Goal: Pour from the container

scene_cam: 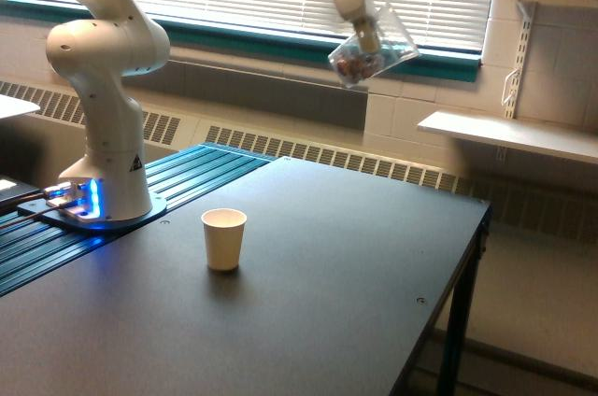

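Stage: pour not begun | Your tool [369, 41] grips the container [372, 52], tilted, high above the tabletop [355, 265] | Paper cup [224, 238] stands well apart, lower left | Left: carry over, tip out pieces.

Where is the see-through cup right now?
The clear cup hangs tilted in the gripper, high in the exterior view, above and right of the paper cup.
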`<state>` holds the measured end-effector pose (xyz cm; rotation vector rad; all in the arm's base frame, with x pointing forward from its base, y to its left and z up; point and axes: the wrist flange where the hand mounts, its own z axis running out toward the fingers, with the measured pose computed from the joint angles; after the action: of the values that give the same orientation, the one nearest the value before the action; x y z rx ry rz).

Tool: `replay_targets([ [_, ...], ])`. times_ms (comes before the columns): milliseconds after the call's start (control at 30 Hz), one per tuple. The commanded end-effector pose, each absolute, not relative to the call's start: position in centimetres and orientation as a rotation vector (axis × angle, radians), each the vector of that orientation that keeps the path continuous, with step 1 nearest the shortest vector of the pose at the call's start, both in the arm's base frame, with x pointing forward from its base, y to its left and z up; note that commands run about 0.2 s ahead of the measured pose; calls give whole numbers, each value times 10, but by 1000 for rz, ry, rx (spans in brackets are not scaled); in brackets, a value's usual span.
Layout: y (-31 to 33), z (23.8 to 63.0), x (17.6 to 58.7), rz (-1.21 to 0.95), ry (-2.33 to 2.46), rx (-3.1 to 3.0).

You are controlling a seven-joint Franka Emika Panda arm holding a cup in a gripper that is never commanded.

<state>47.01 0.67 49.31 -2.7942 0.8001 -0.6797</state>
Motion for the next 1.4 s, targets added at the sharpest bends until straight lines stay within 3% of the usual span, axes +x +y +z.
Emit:
replay_targets([
  [33, -22, 470, 456, -580, 832, -2755],
  [700, -108, 434, 412, -268, 933, -2732],
  [1400, -136, 394, 359, -95, 661, -3003],
])
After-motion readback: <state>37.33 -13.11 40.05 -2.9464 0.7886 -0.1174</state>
